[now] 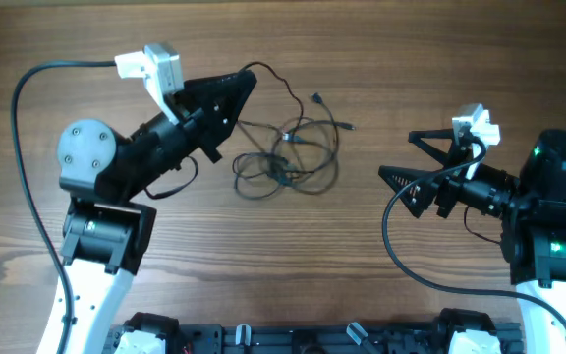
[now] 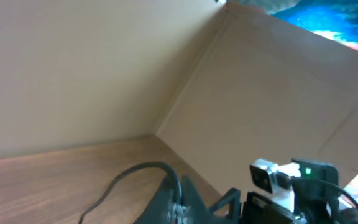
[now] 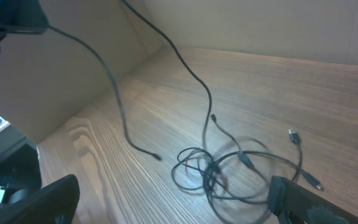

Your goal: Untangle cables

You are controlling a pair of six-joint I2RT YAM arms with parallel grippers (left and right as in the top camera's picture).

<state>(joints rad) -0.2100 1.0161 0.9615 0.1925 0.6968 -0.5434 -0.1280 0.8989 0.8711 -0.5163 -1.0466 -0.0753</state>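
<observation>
The cables lie as a loose tangle of thin black cords at the table's middle, with plug ends pointing right. My left gripper is shut on one cord that runs from its tip down into the tangle. In the left wrist view the fingers pinch that cord, which arches off to the left. My right gripper stands open to the right of the tangle, apart from it. In the right wrist view the cables lie ahead between its spread fingers, and a silver-tipped plug shows.
A raised cord slants from the top of the right wrist view down into the tangle. Another strand ends loose on the wood. Cardboard walls stand behind the table. The right arm's white camera shows in the left wrist view.
</observation>
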